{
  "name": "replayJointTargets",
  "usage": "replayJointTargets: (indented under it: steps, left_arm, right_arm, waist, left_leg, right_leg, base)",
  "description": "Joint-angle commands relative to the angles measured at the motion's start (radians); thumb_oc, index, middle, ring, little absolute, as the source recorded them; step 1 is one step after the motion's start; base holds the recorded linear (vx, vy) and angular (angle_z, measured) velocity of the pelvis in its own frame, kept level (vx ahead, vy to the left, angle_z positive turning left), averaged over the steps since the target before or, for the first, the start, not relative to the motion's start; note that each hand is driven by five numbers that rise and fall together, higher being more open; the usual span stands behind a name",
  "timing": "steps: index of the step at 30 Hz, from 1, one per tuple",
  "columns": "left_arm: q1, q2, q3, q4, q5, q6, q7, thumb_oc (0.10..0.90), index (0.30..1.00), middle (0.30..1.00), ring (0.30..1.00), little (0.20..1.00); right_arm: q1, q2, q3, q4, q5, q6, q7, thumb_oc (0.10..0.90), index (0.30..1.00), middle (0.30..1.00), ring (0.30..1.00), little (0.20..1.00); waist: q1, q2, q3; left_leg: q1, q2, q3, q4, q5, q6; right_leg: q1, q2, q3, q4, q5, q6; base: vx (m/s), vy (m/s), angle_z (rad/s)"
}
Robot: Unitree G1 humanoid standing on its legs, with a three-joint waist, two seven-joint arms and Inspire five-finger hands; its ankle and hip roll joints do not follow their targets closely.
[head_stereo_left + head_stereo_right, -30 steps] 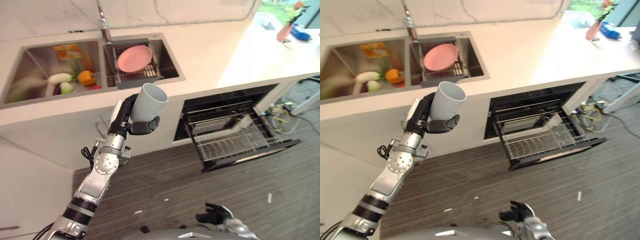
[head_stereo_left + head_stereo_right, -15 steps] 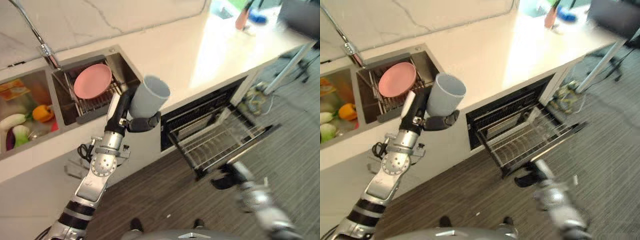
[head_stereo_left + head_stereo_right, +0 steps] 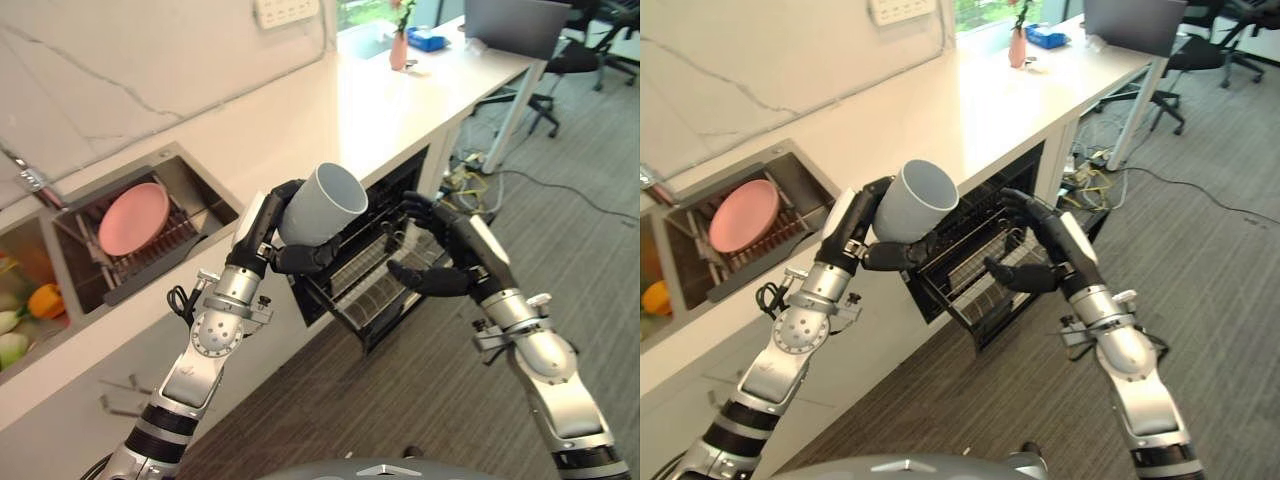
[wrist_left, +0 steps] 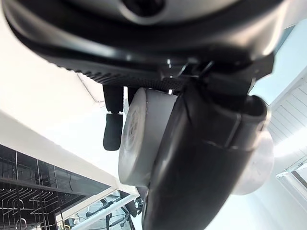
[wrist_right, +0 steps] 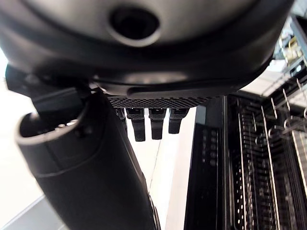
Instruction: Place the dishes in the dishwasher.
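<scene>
**Cup held high, rack waiting below**

The long white counter [image 3: 330, 110] runs across the room, with the sink [image 3: 195, 195] sunk into it at the robot's left and the open dishwasher [image 3: 400, 190] set under its front edge. The wire rack [image 3: 975, 270] is pulled out over the floor, and as far as I can see from here it looks bare. In the sink a pink plate [image 3: 132, 217] leans in a drying rack, not yet carried over.

The left hand [image 3: 285, 235] has its fingers and thumb curled round a grey cup [image 3: 322, 205], held up in the air near the dishwasher's opening, mouth tilted up and away from the robot. The right hand [image 3: 1040, 250] hovers beside the rack with fingers loosely spread, holding nothing.

To do this step well, I would say the cup wants bringing down over the rack, turned mouth-down and settled between the tines before the fingers loosen. The free hand could steady the rack, since a pulled-out rack is likely to roll when nudged.
</scene>
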Motion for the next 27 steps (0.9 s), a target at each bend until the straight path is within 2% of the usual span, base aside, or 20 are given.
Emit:
replayJointTargets:
  steps: [1, 4, 8, 15, 27]
  left_arm:
    - [-0.168, 0.033, 0.041, -0.065, -0.004, -0.127, 0.062, 0.400, 0.300, 0.300, 0.300, 0.300]
    - [-0.180, 0.033, 0.028, -0.061, -0.004, -0.130, 0.071, 0.400, 0.300, 0.300, 0.300, 0.300]
    - [-0.230, 0.021, -0.035, -0.046, 0.008, -0.139, 0.103, 0.400, 0.300, 0.300, 0.300, 0.300]
    - [-0.242, 0.009, -0.086, -0.009, 0.031, -0.138, 0.126, 0.400, 0.300, 0.300, 0.300, 0.300]
    - [-0.222, -0.002, -0.093, 0.078, 0.053, -0.120, 0.166, 0.400, 0.300, 0.300, 0.300, 0.300]
  right_arm:
    - [-0.103, 0.013, -0.068, -0.097, 0.127, -0.156, -0.074, 0.800, 0.900, 0.900, 0.900, 0.900]
    - [-0.112, 0.023, -0.056, -0.094, 0.145, -0.166, -0.079, 0.800, 0.900, 0.900, 0.900, 0.900]
    - [-0.146, 0.078, 0.012, -0.114, 0.261, -0.186, -0.086, 0.800, 0.900, 0.900, 0.900, 0.900]
    - [-0.170, 0.121, 0.067, -0.130, 0.396, -0.202, -0.091, 0.800, 0.900, 0.900, 0.900, 0.900]
    - [-0.178, 0.127, 0.111, -0.175, 0.505, -0.201, -0.061, 0.800, 0.900, 0.900, 0.900, 0.900]
  waist:
    - [-0.014, -0.057, -0.051]
    - [-0.012, -0.057, -0.050]
    - [-0.005, -0.049, -0.049]
    - [0.001, -0.050, -0.049]
    - [0.003, -0.057, -0.051]
  left_leg:
    - [0.039, 0.019, -0.013, 0.006, -0.009, -0.033]
    - [0.039, 0.018, -0.014, 0.006, -0.009, -0.033]
    - [0.043, 0.016, -0.017, 0.006, -0.012, -0.032]
    - [0.047, 0.013, -0.022, 0.006, -0.015, -0.031]
    - [0.054, 0.017, -0.017, 0.006, -0.014, -0.036]
  right_leg:
    - [-0.031, 0.005, 0.028, 0.014, 0.044, 0.043]
    - [-0.030, 0.004, 0.027, 0.014, 0.044, 0.044]
    - [-0.021, -0.001, 0.020, 0.015, 0.046, 0.046]
    - [-0.013, -0.006, 0.015, 0.014, 0.048, 0.048]
    - [-0.009, -0.003, 0.010, 0.016, 0.050, 0.047]
  base:
    - [0.00, -0.002, 0.10]
    - [0.00, 0.001, 0.05]
    - [0.00, 0.000, 0.00]
    - [0.00, 0.000, 0.00]
    - [0.00, 0.000, 0.00]
